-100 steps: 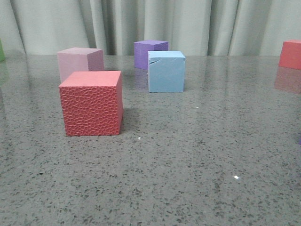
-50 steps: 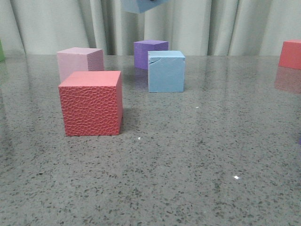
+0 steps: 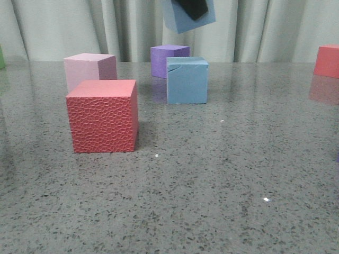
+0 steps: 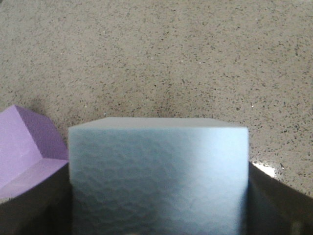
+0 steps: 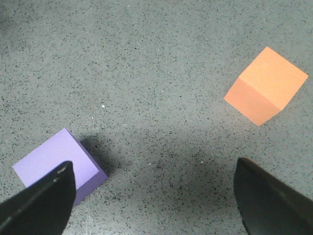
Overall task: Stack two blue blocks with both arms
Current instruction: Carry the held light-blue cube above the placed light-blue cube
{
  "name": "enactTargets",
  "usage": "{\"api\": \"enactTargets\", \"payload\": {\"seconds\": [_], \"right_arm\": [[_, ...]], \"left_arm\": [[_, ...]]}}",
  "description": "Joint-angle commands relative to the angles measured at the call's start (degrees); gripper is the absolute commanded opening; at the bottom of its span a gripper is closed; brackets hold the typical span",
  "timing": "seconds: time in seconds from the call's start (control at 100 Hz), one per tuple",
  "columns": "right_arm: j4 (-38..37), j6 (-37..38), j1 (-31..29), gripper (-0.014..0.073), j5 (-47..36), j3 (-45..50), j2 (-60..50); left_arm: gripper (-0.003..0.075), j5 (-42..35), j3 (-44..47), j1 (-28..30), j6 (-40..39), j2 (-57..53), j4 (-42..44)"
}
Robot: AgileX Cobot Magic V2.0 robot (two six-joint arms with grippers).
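One sky-blue block [image 3: 187, 80], cracked at a top edge, stands on the table in front of a purple cube [image 3: 168, 59]. The second blue block [image 3: 186, 20] hangs tilted in the air above it, at the top edge of the front view. My left gripper [image 3: 192, 7] is shut on this block. In the left wrist view the held block [image 4: 157, 171] fills the space between the dark fingers [image 4: 34, 205]. My right gripper [image 5: 154, 196] is open and empty above bare table. It does not show in the front view.
A large red cube [image 3: 103, 115] stands front left, with a pale pink cube [image 3: 89, 70] behind it. An orange-red cube [image 3: 327, 61] is at the far right. The right wrist view shows a purple cube [image 5: 56, 164] by one finger and an orange cube [image 5: 265, 85].
The held blue block has come down into the front view from the top and shifted right, so that it hangs above the cracked blue block. The blocks on the table have not moved.
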Motion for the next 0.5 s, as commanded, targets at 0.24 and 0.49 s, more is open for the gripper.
{"api": "enactTargets", "payload": {"seconds": [0.24,0.49], "right_arm": [[-0.6,-0.46,-0.19,0.0647,-3.56,-1.4,-0.02],[-0.6,-0.46,-0.19,0.0647,-3.56,-1.4,-0.02]], "left_arm": [[0.0302,1.29,-1.86,-0.51,2.23,-3.27,-2.67],[0.0302,1.29,-1.86,-0.51,2.23,-3.27,-2.57]]}}
